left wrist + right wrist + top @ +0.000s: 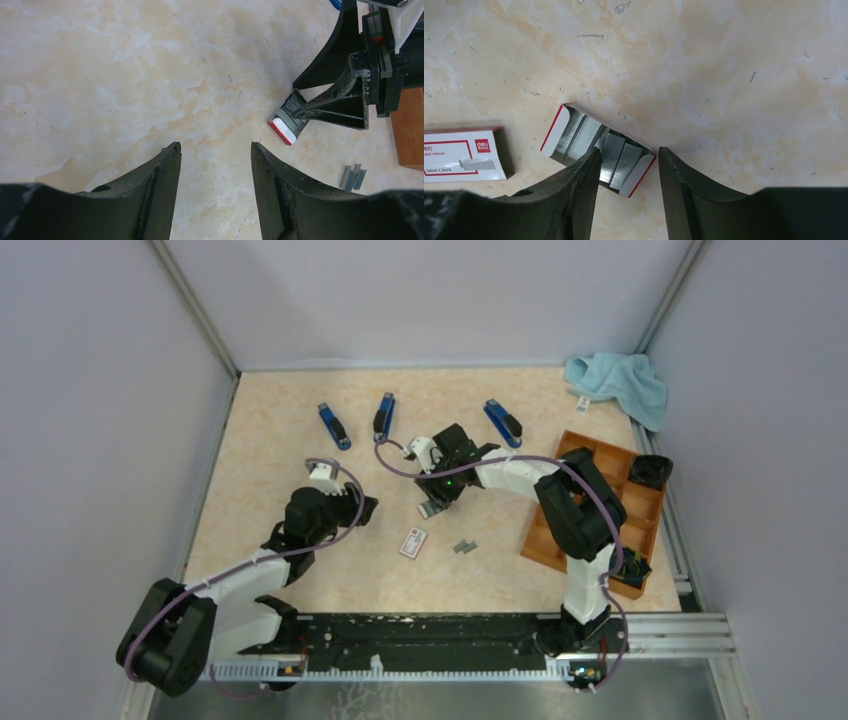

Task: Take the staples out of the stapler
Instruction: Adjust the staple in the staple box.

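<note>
Grey staples point(583, 135) in tray point(555, 131), part hidden behind right pincer point(630, 150) | left pincer point(215, 145) and right both parted, empty

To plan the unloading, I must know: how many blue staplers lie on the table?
3, in a row at the far side: left stapler, middle stapler, right stapler. The right arm may hide others.

Blue cloth point(620, 380) far corner; orange organizer point(648, 515) right; white red-labelled box point(413, 542) mid-table.
</note>
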You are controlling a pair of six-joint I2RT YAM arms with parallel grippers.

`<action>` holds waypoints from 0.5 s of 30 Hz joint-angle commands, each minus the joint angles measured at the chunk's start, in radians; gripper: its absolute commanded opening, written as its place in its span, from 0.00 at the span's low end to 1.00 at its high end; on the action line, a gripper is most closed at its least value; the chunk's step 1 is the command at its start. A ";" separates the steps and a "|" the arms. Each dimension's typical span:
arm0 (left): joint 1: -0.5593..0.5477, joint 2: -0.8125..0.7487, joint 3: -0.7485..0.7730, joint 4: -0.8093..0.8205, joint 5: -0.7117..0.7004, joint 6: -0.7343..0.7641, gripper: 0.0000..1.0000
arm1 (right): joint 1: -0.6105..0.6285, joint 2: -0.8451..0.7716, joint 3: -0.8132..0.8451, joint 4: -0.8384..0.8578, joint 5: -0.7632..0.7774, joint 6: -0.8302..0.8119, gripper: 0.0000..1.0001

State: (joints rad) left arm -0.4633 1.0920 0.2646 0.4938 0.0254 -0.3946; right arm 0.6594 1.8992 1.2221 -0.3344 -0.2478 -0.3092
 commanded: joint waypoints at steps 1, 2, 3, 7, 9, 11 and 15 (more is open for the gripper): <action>-0.006 -0.019 -0.015 0.026 -0.010 0.010 0.60 | 0.011 0.005 0.018 0.037 0.019 0.012 0.47; -0.006 -0.020 -0.014 0.026 -0.010 0.010 0.60 | 0.012 0.005 0.017 0.038 0.019 0.012 0.46; -0.006 -0.020 -0.014 0.027 -0.011 0.009 0.60 | 0.012 0.002 0.015 0.040 0.019 0.012 0.46; -0.006 -0.022 -0.016 0.028 -0.012 0.009 0.60 | 0.011 -0.010 0.010 0.043 0.024 0.012 0.42; -0.007 -0.025 -0.018 0.028 -0.011 0.009 0.60 | 0.011 -0.015 0.008 0.043 0.026 0.013 0.40; -0.007 -0.028 -0.020 0.028 -0.013 0.009 0.60 | 0.011 -0.019 0.007 0.043 0.028 0.013 0.40; -0.006 -0.030 -0.022 0.029 -0.013 0.009 0.60 | 0.011 -0.026 0.004 0.043 0.026 0.012 0.39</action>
State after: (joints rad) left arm -0.4648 1.0805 0.2546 0.4946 0.0216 -0.3946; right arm 0.6594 1.8992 1.2221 -0.3187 -0.2359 -0.3023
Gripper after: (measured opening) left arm 0.599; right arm 0.400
